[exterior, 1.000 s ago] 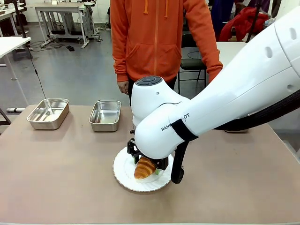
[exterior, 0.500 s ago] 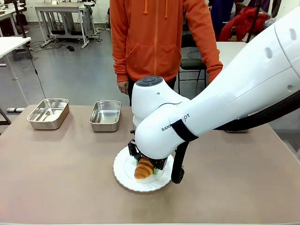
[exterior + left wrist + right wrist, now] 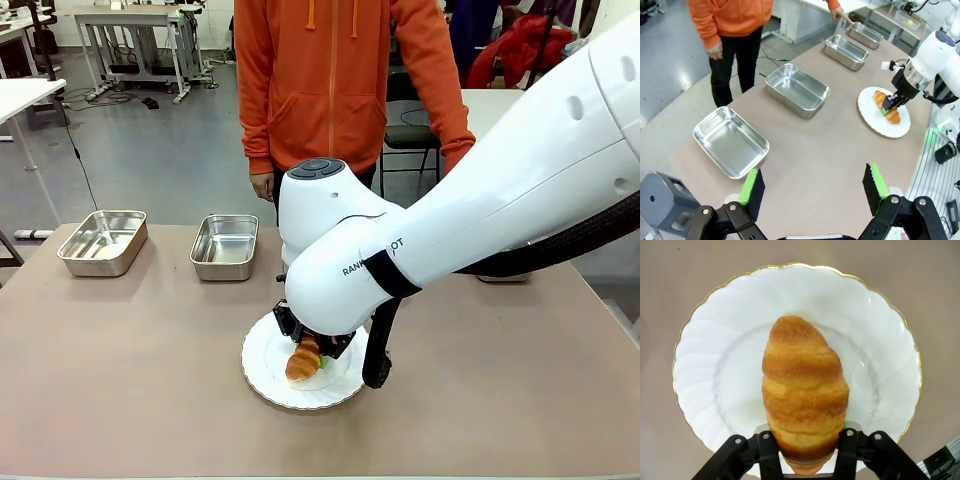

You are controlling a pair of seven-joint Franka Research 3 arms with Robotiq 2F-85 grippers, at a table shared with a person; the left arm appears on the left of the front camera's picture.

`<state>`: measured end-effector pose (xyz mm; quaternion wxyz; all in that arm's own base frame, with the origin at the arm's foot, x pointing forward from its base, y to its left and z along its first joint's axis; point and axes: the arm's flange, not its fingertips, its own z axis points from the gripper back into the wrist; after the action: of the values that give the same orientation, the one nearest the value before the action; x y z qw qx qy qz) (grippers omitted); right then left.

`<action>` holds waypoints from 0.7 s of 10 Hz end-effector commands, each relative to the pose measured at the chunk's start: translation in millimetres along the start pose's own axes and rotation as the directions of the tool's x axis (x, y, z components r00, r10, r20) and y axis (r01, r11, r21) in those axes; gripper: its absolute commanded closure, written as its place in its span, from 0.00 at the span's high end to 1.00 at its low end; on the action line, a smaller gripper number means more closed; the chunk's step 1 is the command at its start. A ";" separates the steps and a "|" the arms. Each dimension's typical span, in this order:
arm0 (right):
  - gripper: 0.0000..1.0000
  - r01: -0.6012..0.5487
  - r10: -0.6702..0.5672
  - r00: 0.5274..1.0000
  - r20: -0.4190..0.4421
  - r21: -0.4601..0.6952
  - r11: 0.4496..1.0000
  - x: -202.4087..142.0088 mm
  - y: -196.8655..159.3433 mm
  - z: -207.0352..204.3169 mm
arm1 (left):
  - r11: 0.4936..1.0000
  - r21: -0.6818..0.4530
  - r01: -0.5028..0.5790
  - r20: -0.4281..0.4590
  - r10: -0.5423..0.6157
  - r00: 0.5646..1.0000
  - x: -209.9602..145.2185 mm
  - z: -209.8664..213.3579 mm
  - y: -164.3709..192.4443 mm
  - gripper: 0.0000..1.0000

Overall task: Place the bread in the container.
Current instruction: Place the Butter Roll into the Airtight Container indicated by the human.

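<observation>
On the brown table [image 3: 120, 380], my right gripper [image 3: 309, 351] clamps the croissant [image 3: 805, 390] on the plate [image 3: 705, 340]; next comes lifting toward a tray [image 3: 222, 271].

The big white right arm [image 3: 480, 210] is leaning in from the right side and curving down low. Its wrist is pointing straight down. The right hand [image 3: 312, 352] is squeezing the bread [image 3: 805, 390] between its two fingers, close to one end. The left hand [image 3: 812, 186] is hanging high up. Its green pads [image 3: 753, 186] are standing wide apart and holding nothing.
</observation>
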<state>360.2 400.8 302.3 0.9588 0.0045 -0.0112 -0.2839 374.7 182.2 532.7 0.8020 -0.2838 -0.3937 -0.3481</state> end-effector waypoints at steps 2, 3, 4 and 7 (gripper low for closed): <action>0.43 -0.040 0.040 0.999 0.009 0.020 0.999 21.4 -13.8 46.4 | 1.000 -0.008 0.007 0.017 -0.007 1.000 1.1 0.8 -1.3 1.00; 0.43 -0.065 0.065 0.998 0.017 0.024 0.998 35.1 -25.5 73.2 | 1.000 -0.008 0.007 0.017 -0.007 1.000 1.1 0.8 -1.3 1.00; 0.43 -0.098 0.097 0.995 0.028 0.041 0.994 54.5 -40.2 103.4 | 1.000 -0.008 0.007 0.017 -0.007 1.000 1.1 0.8 -1.3 1.00; 0.43 -0.294 0.292 0.955 0.056 0.046 0.955 124.4 -88.9 156.6 | 1.000 -0.008 0.007 0.017 -0.007 1.000 1.1 0.8 -1.3 1.00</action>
<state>404.6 284.4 461.2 0.9832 0.0223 -0.0511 -0.1738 374.4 182.6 532.8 0.8022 -0.2835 -0.3939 -0.3477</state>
